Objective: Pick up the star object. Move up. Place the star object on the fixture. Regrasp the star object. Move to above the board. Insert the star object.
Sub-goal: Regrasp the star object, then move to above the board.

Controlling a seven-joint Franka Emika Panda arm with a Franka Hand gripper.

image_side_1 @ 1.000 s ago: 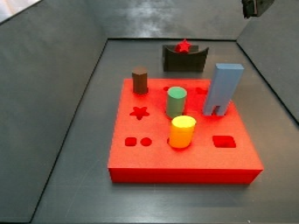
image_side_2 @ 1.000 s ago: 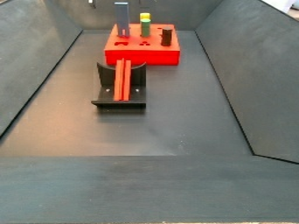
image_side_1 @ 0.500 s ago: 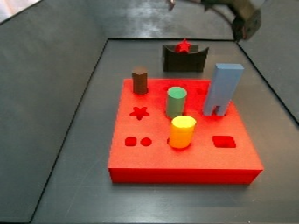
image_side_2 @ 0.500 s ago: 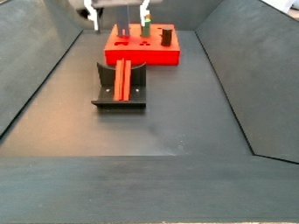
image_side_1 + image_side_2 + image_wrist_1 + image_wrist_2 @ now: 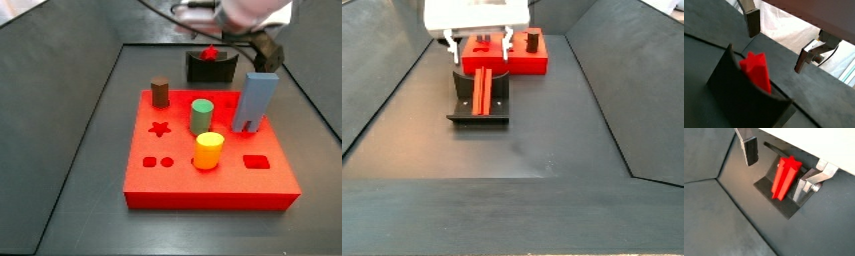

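The board (image 5: 214, 160) sits at the far end of the floor, its star cut-out (image 5: 159, 129) vacant, coloured pegs standing around it. Nearer in, the fixture (image 5: 480, 100) carries the star object (image 5: 481, 88), which lies along its length with one end resting in the notch of the upright wall — see also the wrist view (image 5: 785, 177).

Step in hand, by my judgement: the regrasp. The piece is placed on the fixture and is not held.

The gripper (image 5: 477, 45) hangs above the fixture's upright end. Its fingers (image 5: 751, 150) are spread wide and carry nothing; no piece lies between the plates. In both wrist views the star object sits below the gap, roughly between the two fingers but clear of both — one finger (image 5: 753, 23) stands off to one side, and the second (image 5: 802, 58) off to the opposite side.

The next move calls for a straight descent until the pads flank the rod, then closure across its width.
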